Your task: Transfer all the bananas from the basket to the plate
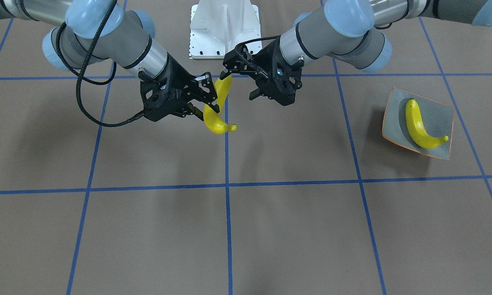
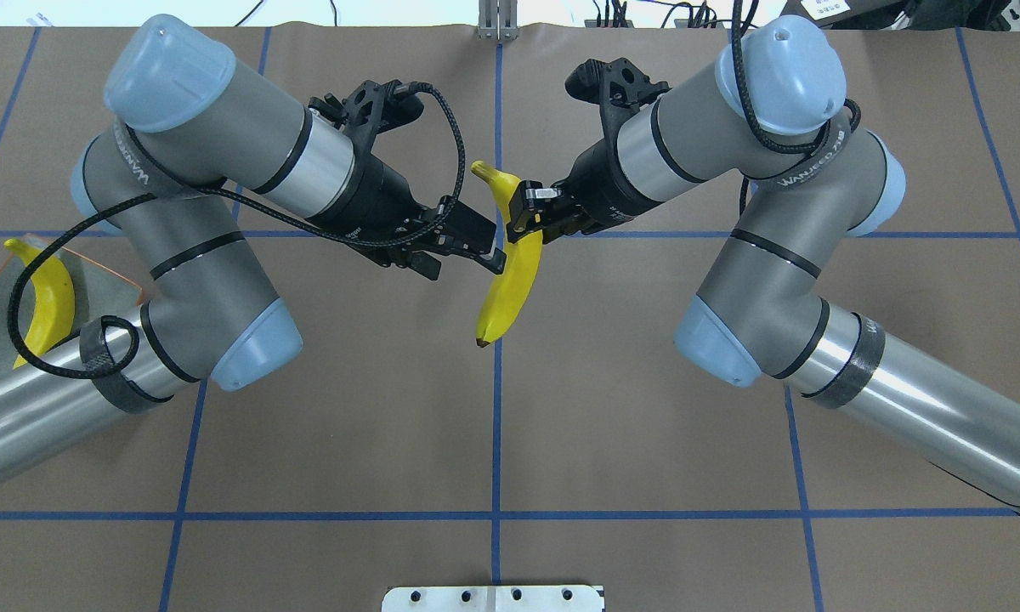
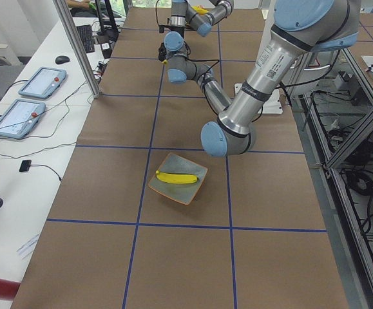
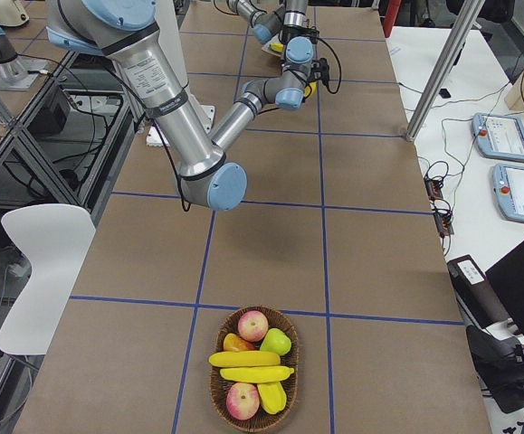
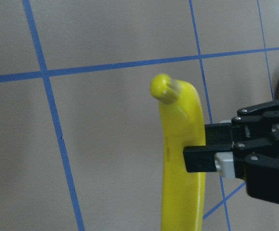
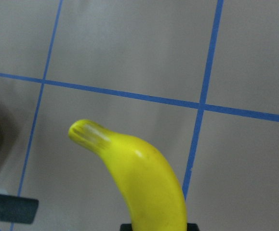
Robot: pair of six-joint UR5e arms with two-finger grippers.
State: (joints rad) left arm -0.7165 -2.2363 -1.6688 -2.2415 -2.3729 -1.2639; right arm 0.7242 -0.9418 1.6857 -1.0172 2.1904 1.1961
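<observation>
My right gripper [image 1: 213,96] [image 2: 523,212] is shut on a yellow banana [image 1: 217,119] [image 2: 510,276] and holds it above the middle of the table. The banana also shows in the right wrist view [image 6: 139,178]. My left gripper [image 1: 240,84] [image 2: 472,259] is open, with one fingertip at the banana's side. In the left wrist view the banana [image 5: 180,159] is held by the right gripper's fingers [image 5: 211,154]. The grey plate [image 1: 443,119] [image 3: 196,187] holds one banana [image 1: 420,125] [image 2: 47,306] [image 3: 176,178]. The basket [image 4: 221,393] holds two more bananas [image 4: 248,366].
The basket, at the table's end on my right, also holds apples [image 4: 252,324] and other fruit. The plate stands at the end on my left, partly under my left arm in the overhead view. The white robot base [image 1: 224,28] is at the near edge.
</observation>
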